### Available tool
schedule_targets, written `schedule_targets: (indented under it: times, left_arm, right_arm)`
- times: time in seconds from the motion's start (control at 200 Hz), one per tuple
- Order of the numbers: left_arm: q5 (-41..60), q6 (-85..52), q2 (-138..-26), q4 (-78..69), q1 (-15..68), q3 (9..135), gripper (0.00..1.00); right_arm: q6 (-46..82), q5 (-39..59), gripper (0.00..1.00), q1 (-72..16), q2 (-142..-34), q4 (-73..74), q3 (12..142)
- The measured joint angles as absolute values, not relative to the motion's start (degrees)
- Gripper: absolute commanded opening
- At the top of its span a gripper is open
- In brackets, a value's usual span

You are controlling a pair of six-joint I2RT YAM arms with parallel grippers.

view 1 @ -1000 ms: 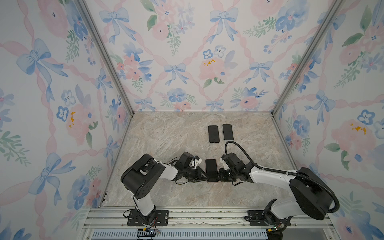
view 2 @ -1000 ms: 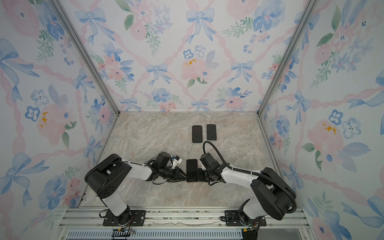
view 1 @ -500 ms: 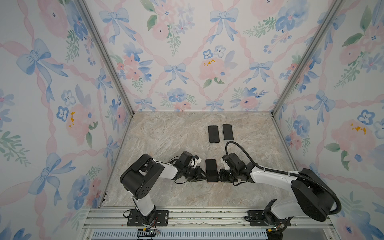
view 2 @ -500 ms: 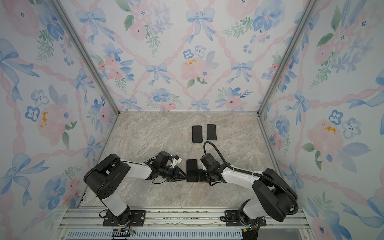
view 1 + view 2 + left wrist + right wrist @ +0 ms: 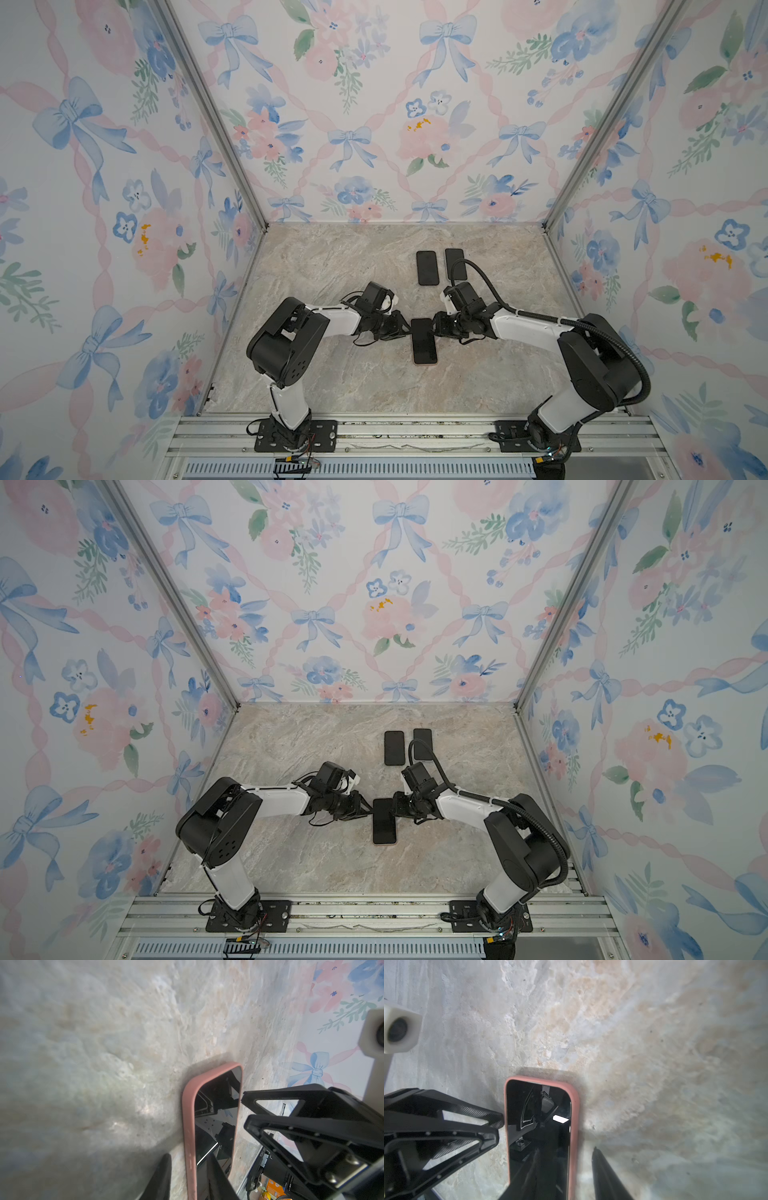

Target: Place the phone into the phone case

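The phone (image 5: 424,345) lies screen up inside the pink phone case (image 5: 188,1126) on the marble table, near the front middle in both top views. My left gripper (image 5: 409,328) meets its left edge and my right gripper (image 5: 434,328) its right edge. In the left wrist view my left gripper (image 5: 191,1178) straddles the case rim, one finger over the screen and the other apart from the rim with table showing between. My right gripper (image 5: 569,1178) stands the same way, with its outer finger (image 5: 608,1176) clear of the case (image 5: 575,1115). Both are open.
Two dark flat slabs (image 5: 427,268) (image 5: 455,264) lie side by side farther back on the table. Floral walls close the left, back and right sides. A metal rail (image 5: 415,432) carrying both arm bases runs along the front edge.
My right gripper's jaws have spread apart at the case's right edge. Both arms and grippers have moved toward the back along the case; the phone has hardly moved.
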State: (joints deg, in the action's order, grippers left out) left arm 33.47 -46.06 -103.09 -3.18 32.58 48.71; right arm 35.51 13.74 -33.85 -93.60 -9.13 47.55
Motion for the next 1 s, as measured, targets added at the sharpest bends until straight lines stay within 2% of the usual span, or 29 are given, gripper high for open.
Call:
schedule_targets:
  times: [0.17, 0.605, 0.765, 1.005]
  left_arm:
    - [33.9, -46.0, -104.6, -3.1, 32.9, 50.4, 0.31]
    - [33.9, -45.3, -105.1, -3.0, 33.4, 50.9, 0.30]
    - [33.9, -45.0, -105.1, -3.0, 33.4, 50.9, 0.30]
    - [32.0, -43.7, -104.1, -2.0, 33.7, 50.7, 0.30]
  right_arm:
    - [35.4, 14.8, 0.41, -33.8, -95.3, -7.9, 48.1]
    - [35.7, 14.6, 0.17, -34.2, -96.7, -6.2, 48.6]
    - [35.7, 13.8, 0.17, -34.2, -96.6, -6.4, 48.8]
    - [34.9, 11.9, 0.27, -35.5, -96.5, -11.0, 50.5]
